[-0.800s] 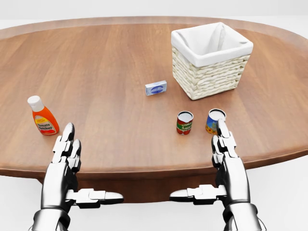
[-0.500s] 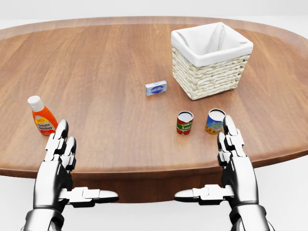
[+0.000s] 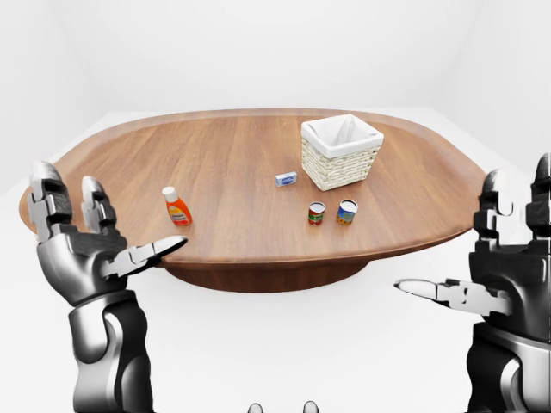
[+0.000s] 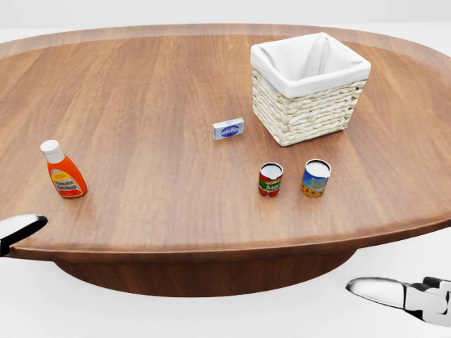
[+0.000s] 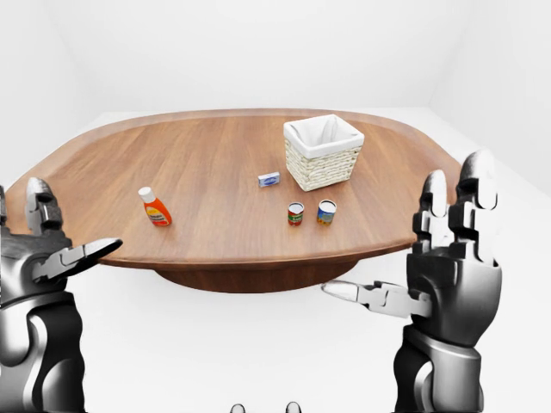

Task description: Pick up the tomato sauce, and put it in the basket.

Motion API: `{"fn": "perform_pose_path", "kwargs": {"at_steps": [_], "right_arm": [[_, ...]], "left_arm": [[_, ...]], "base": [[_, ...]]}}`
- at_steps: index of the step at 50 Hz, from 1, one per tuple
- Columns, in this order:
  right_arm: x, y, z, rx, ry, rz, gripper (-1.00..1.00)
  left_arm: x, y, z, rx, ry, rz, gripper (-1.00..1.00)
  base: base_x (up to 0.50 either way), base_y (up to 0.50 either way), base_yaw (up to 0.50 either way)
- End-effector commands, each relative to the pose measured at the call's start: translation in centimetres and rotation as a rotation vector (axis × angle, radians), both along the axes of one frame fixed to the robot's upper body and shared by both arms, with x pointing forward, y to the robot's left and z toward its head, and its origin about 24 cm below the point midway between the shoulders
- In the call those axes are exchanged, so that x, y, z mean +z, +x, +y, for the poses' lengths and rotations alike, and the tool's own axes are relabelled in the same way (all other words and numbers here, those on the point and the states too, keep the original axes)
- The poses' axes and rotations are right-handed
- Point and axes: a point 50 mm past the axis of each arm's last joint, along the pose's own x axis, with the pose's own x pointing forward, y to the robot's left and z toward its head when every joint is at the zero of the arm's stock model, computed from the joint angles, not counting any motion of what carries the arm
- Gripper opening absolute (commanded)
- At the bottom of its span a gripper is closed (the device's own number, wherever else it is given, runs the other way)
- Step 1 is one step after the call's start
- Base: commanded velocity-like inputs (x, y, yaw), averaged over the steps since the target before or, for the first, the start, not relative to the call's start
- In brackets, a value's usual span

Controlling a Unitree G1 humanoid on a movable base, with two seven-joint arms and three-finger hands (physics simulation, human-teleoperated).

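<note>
The tomato sauce (image 4: pixel 270 179) is a small can with a red and green label, standing upright on the oval wooden table (image 4: pixel 155 91) right of centre. Above and to its right stands the woven basket (image 4: pixel 309 88) with a white liner, nothing showing inside. My left hand (image 3: pixel 108 228) is open and held off the table's left edge. My right hand (image 5: pixel 422 249) is open too, off the lower right edge and well short of the can. In the head view only the thumb tips show at the lower corners.
A blue and yellow can (image 4: pixel 316 177) stands just right of the tomato sauce. An orange squeeze bottle (image 4: pixel 63 170) with a white cap stands at the left. A small blue and white box (image 4: pixel 228 129) lies left of the basket.
Both hands have drawn back from the table's near edge, out to the sides, almost leaving the head view. The things on the table have not moved.
</note>
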Motion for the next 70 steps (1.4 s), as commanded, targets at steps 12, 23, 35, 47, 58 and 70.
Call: {"fn": "perform_pose_path", "kwargs": {"at_steps": [12, 23, 35, 47, 58, 70], "right_arm": [[2.2, -3.3, -1.9, -0.049, 0.048, 0.020, 1.00], [2.3, -3.2, -1.7, -0.037, 0.049, -0.011, 1.00], [2.4, -3.3, -1.8, -0.035, 0.047, -0.019, 1.00], [2.3, -3.2, -1.7, -0.030, 0.044, -0.005, 1.00], [2.2, -3.2, -1.6, -0.029, 0.039, -0.005, 1.00], [2.2, -3.2, -1.6, -0.028, 0.036, -0.001, 1.00]], "left_arm": [[2.4, -2.0, 3.0, 0.143, -0.176, -0.127, 1.00], [1.8, -1.5, 2.9, 0.129, -0.184, -0.097, 1.00], [1.9, -1.5, 2.9, 0.127, -0.176, -0.102, 1.00], [1.8, -1.4, 2.8, 0.123, -0.172, -0.095, 1.00], [1.8, -1.4, 2.8, 0.128, -0.166, -0.093, 1.00], [1.8, -1.4, 2.8, 0.130, -0.165, -0.095, 1.00]], "base": [[0.00, 0.00, 0.00], [0.00, -0.05, 0.00], [0.00, -0.22, 0.00], [0.00, -0.23, 0.00], [0.00, -0.23, 0.00], [0.00, -0.23, 0.00]]}}
